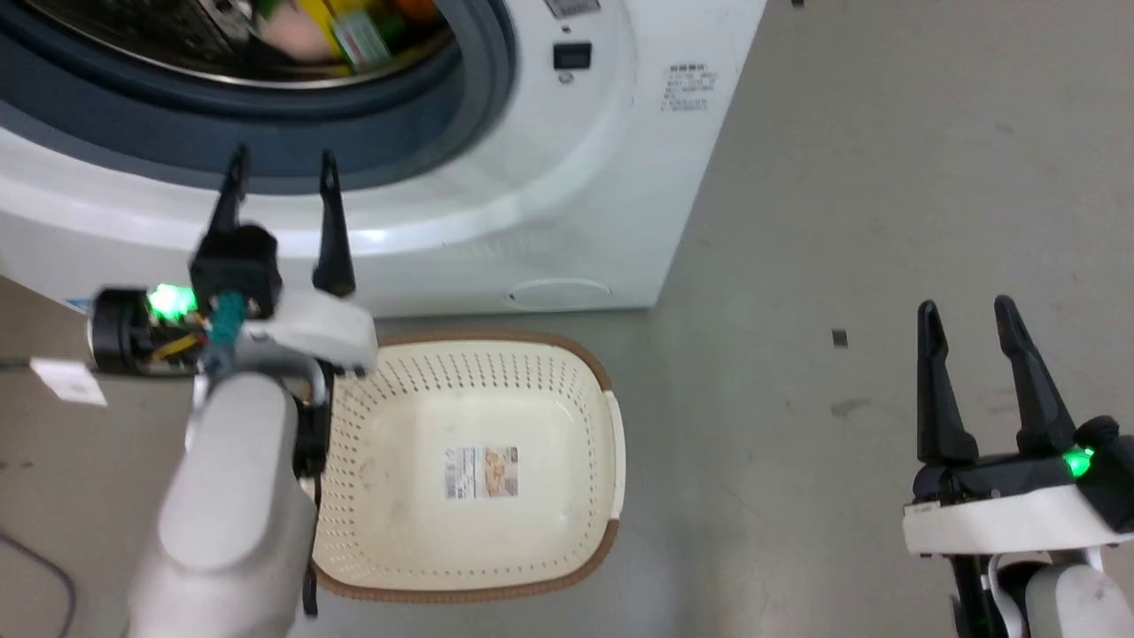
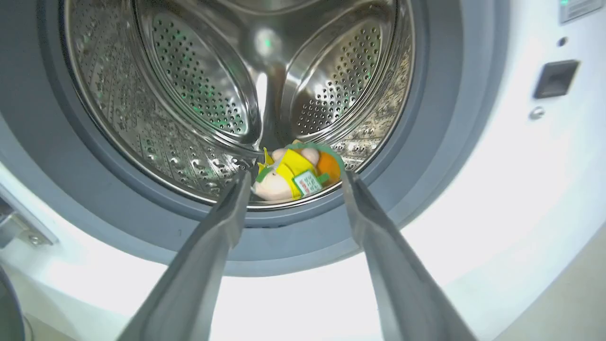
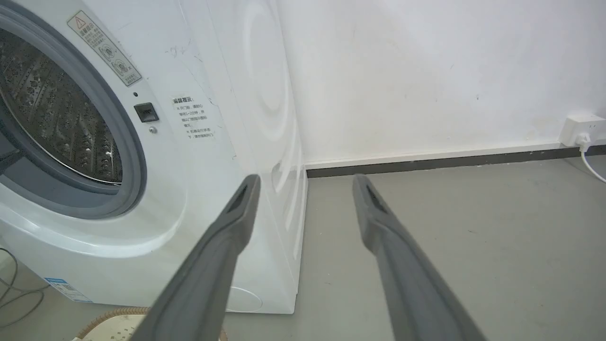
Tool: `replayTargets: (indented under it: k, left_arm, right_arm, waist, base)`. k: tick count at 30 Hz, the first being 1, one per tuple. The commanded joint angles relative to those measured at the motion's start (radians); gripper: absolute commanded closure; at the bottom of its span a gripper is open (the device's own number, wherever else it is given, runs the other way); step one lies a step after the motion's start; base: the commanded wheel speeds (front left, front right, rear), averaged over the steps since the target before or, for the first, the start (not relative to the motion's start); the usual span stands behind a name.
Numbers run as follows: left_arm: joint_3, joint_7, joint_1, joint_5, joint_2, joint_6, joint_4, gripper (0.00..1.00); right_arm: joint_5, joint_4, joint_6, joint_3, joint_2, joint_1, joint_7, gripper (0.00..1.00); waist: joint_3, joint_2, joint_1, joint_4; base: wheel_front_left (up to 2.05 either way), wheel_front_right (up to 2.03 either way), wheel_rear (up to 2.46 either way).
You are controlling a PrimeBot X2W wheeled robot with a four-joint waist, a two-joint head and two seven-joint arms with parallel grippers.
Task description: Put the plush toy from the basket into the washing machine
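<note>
Nearest, over the grey floor: the right gripper (image 1: 966, 319), fingers spread and gripping nothing, well apart from the work and best left there. Beside the left forearm, the cream basket (image 1: 617, 443) with its brown rim, set just in front of the washing machine (image 1: 549, 204), with nothing on its base but a printed label (image 1: 481, 472). Above the basket's far-left corner, the left gripper (image 1: 283, 168), fingers parted and bare, pointing at the lower lip of the grey gasket (image 2: 426, 142). Judged as the close of the task: toy delivered, only the retreat left. To do that well, draw the arm straight back along the fingers' own line, keep both tips off the gasket lip, and hold the spread as it is to avoid snagging the toy. Farthest, at the front bottom edge of the perforated steel drum (image 2: 199, 94), just behind the gasket: the plush toy (image 2: 293, 173), lying on its side, soft and squashed, orange bun to the right, yellow layer across the middle, green edging, pale pink limbs to the left, small green tag (image 2: 307, 183) facing out. Near enough to the lip to merit a check before shutting any door.
</note>
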Motion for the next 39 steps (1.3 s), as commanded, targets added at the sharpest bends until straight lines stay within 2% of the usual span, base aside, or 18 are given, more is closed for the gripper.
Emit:
replayTargets:
  k: [1,8,15,26,32,33,39]
  left_arm:
    - [-0.011,-0.005,0.066,0.021,-0.008,0.016,-0.043,0.00]
    - [-0.013,-0.005,0.268,0.030,-0.045,0.048,-0.171,0.00]
    - [0.002,-0.005,0.444,0.021,-0.058,0.047,-0.249,0.00]
    - [0.027,-0.005,0.606,-0.006,-0.076,-0.021,-0.293,0.00]
    - [0.032,-0.005,0.637,0.010,-0.087,-0.042,-0.292,0.00]
    - [0.029,0.000,0.625,0.006,-0.086,-0.041,-0.289,1.00]
    - [0.031,0.006,0.625,0.006,-0.088,-0.042,-0.292,1.00]
  right_arm:
    - [-0.022,0.006,-0.001,0.000,0.000,0.025,-0.004,0.00]
    - [-0.047,0.001,-0.001,-0.016,0.000,0.083,-0.004,0.00]
    - [-0.069,-0.007,-0.001,-0.029,0.000,0.150,-0.004,0.00]
    - [-0.068,-0.005,-0.001,-0.034,0.000,0.242,-0.004,0.00]
    - [-0.060,-0.005,-0.001,-0.035,0.000,0.263,-0.004,0.00]
    - [-0.064,-0.004,0.000,-0.033,0.000,0.249,0.000,1.00]
    - [-0.066,-0.003,0.000,-0.030,0.000,0.246,0.005,1.00]
  waist:
    - [-0.088,0.0000,0.0000,0.042]
    - [-0.203,0.0000,0.0000,0.058]
    - [-0.292,0.0000,0.0000,0.059]
    - [-0.381,0.0000,0.0000,0.057]
    - [-0.392,0.0000,0.0000,0.056]
    - [-0.393,0.0000,0.0000,0.056]
    - [-0.393,0.0000,0.0000,0.057]
  base:
    - [0.00,0.00,0.00]
    - [0.00,0.00,0.00]
    - [0.00,0.00,0.00]
    - [0.00,0.00,0.00]
    - [0.00,0.00,0.00]
    - [0.00,0.00,0.00]
    - [0.00,0.00,0.00]
